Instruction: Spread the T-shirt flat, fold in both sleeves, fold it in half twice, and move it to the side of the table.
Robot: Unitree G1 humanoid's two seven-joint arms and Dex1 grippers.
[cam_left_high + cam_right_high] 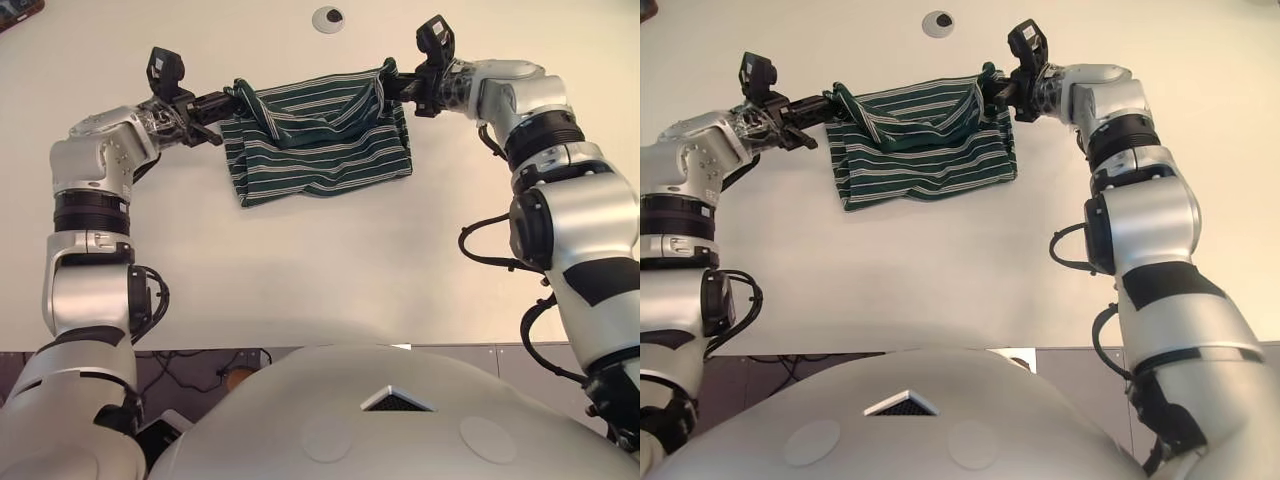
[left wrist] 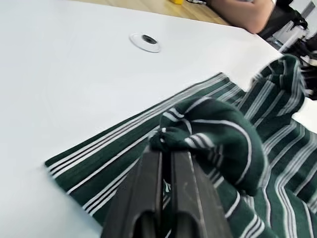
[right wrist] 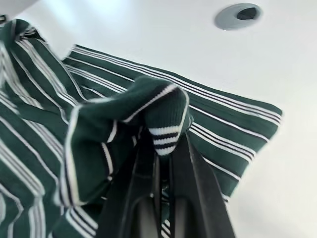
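Progress: mid-fold, judged | T-shirt (image 1: 315, 150) toward 12 o'clock on table (image 1: 300, 270), sleeves apparently in | left gripper (image 1: 232, 100) clenched on its 10 o'clock corner, right gripper (image 1: 390, 86) on 2 o'clock | halving unfinished, side move pending

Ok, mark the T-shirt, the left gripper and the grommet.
T-shirt (image 1: 330, 160), left eye view, striped lower layer.
left gripper (image 2: 170, 152), left wrist view, between its fingertips.
grommet (image 1: 329, 17), left eye view, its dark centre.
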